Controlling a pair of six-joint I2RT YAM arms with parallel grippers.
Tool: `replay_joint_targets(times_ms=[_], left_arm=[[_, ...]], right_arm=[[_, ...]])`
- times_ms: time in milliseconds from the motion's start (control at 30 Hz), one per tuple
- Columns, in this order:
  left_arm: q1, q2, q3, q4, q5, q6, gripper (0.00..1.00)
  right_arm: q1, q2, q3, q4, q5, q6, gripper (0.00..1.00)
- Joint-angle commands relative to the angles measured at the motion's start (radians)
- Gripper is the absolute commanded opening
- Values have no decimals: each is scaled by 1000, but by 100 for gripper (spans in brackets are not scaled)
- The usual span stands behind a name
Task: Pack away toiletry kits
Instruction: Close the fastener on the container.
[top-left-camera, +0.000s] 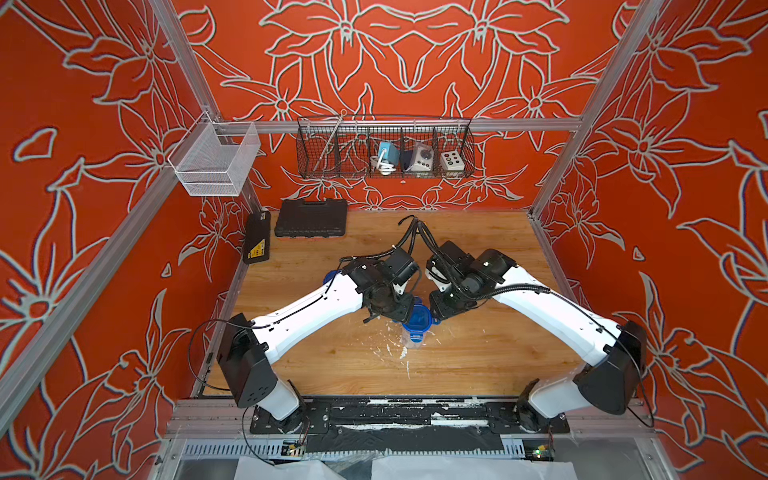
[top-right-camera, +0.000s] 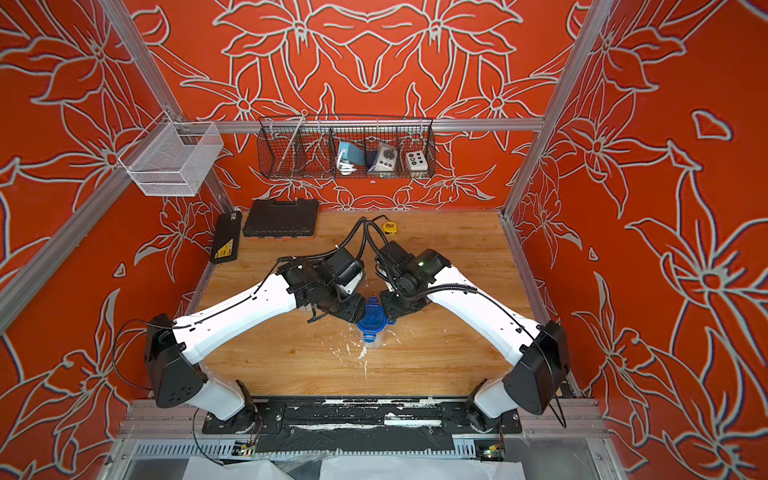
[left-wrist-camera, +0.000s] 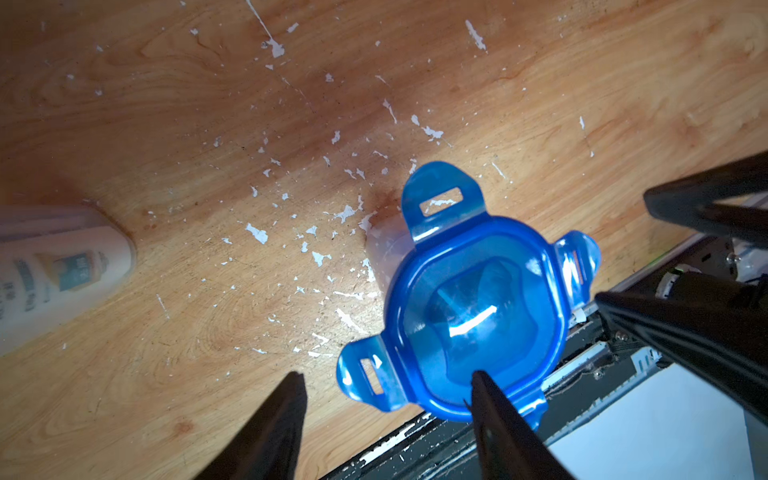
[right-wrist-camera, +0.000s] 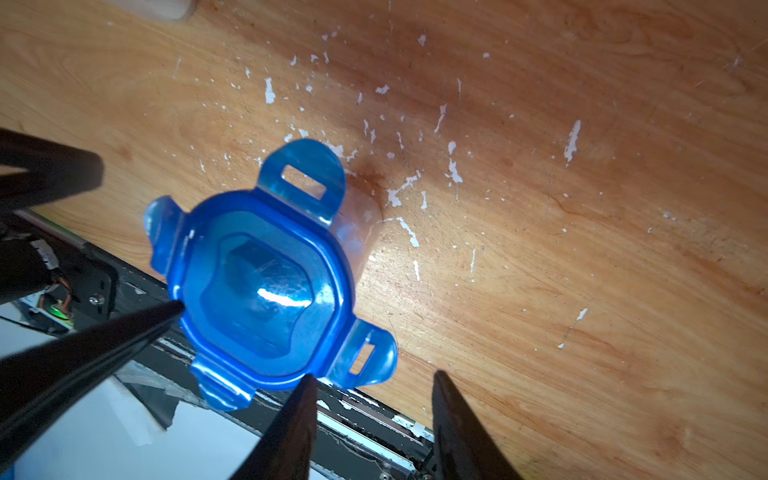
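Tub (left-wrist-camera: 384, 249): just one, with one four-tab blue lid (left-wrist-camera: 478, 307) on it; my left gripper (left-wrist-camera: 387, 374) and right gripper (right-wrist-camera: 375, 374) both sit half-open, holding nothing.

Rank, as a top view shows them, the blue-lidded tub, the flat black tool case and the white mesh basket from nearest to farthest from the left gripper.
1. Blue-lidded tub: directly beside the left gripper, near the middle.
2. Flat black tool case: lying at the back, on the left side.
3. White mesh basket: hung high, beyond the case and farther left.
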Motion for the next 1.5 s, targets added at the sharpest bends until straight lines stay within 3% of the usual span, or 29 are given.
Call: replay_joint_targets(times_ms=[0,133,533,1467], left_arm=[[-3,-32,-25,10,47,-15,60],[0,-28,-39,33,77,-25,56],[21,-34,-109,87,107,-32,53],[104,-65,-253,269,364,-78,48]], right_arm=[[-2,-16,2,-1,-46,31,46],[-2,-25,-59,41,-83,59,41],[-4,-26,-159,152,-136,86,39],[-27,-53,-304,335,-257,125,46]])
